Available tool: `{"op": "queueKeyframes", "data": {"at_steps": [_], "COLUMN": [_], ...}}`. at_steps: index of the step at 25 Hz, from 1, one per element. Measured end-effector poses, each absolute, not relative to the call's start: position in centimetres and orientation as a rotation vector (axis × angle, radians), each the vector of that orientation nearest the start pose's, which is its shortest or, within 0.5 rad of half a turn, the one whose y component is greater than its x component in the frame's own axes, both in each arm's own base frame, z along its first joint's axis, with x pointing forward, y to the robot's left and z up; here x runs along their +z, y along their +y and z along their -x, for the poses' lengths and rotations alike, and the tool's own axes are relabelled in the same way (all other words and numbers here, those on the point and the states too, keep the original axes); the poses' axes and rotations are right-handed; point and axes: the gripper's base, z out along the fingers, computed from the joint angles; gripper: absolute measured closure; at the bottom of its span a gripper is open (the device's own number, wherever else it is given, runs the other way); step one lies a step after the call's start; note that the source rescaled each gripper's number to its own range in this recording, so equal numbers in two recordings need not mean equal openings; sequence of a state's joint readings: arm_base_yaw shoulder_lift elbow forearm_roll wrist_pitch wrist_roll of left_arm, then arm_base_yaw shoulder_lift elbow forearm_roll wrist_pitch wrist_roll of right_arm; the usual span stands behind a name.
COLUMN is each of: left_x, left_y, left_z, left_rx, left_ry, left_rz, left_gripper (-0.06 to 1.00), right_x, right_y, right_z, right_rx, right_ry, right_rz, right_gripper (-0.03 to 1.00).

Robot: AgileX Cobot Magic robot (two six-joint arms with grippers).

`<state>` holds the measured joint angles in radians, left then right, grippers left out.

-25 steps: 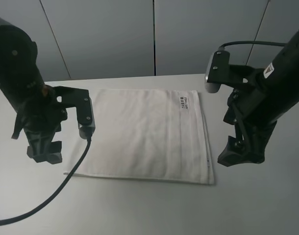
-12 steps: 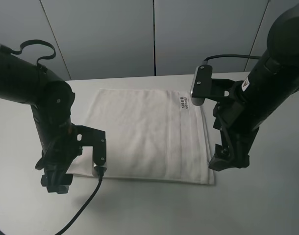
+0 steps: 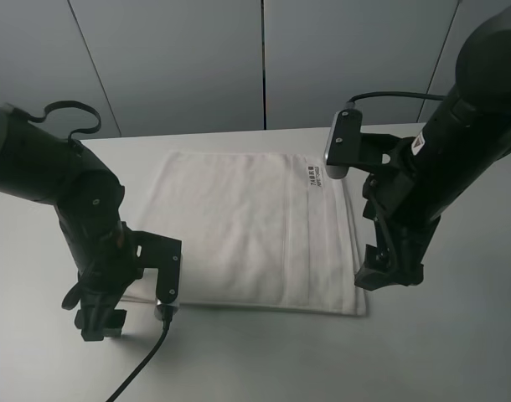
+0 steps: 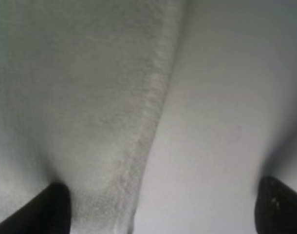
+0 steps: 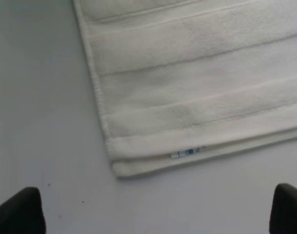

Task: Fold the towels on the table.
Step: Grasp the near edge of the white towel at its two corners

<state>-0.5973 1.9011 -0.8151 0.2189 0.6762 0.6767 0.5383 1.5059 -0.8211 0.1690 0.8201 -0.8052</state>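
Two grippers hang low over the table [image 3: 456,343], jaws wide apart, holding nothing. At the towel's [image 3: 255,226] near left corner the left gripper [image 3: 100,316] straddles the hem, one finger over cloth, the other over bare table. By the near right corner the right gripper [image 3: 389,270] hovers just beside the edge. Mid-table, the towel lies flat and folded once, label [image 3: 314,174] at its far right

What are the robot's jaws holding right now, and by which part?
Nothing is held. Both pairs of jaws stand open by the towel, one at each corner nearest the camera.
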Motion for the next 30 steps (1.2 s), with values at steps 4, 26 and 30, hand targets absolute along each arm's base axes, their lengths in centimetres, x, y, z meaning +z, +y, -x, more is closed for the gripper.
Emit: {"op": "queueKeyframes", "data": {"at_steps": [4,26,30], "left_x": [8.7,8.6,8.6], "left_y": [-14.4,-14.5,-14.5], "left_z": [-23.3,-23.5,-23.5], "left_rx": [0.204,0.211,0.213], "left_ry": [2.431,2.432,2.43], "left_rz": [-2.159,-2.133,-2.132], "left_gripper": [-0.03,-0.03,-0.03], "right_x": [18.6,11.6,11.6], "right_y": [14.1,16.0,16.0], "right_z": [-21.4,-20.4,-20.4], "right_rx": [0.17,0.11,0.11], "right_ry": [2.443,2.261,2.212], "right_rz": [1.744,2.159,2.197], "right_gripper": [-0.03,-0.03,-0.03]}}
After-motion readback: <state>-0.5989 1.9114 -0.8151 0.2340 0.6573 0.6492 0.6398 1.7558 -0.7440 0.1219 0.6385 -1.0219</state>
